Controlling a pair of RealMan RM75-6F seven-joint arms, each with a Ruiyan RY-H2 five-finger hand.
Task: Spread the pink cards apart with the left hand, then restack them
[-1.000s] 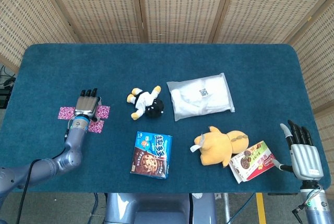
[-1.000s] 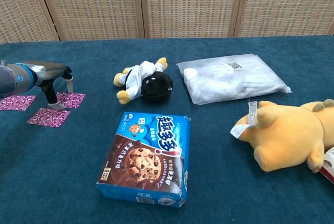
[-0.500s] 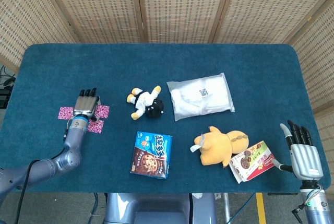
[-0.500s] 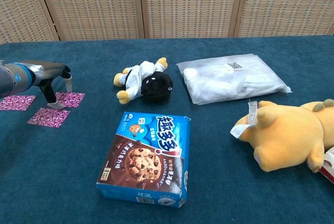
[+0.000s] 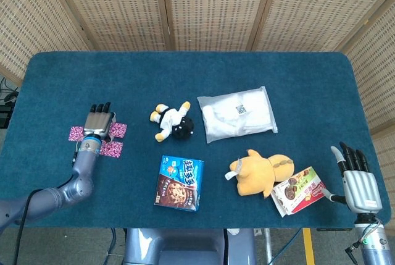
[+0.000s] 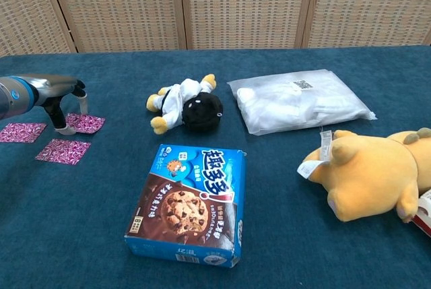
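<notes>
Blue felt table point(image 5: 259, 67), glittery square pink cards point(image 6: 62, 151)

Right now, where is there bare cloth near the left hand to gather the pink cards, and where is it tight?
Bare cloth lies behind the left hand toward the table's far edge, and in front of the pink cards toward the cookie box. It is tighter to the side, where the panda plush lies. The middle, around the white bag and yellow plush, is crowded.
</notes>
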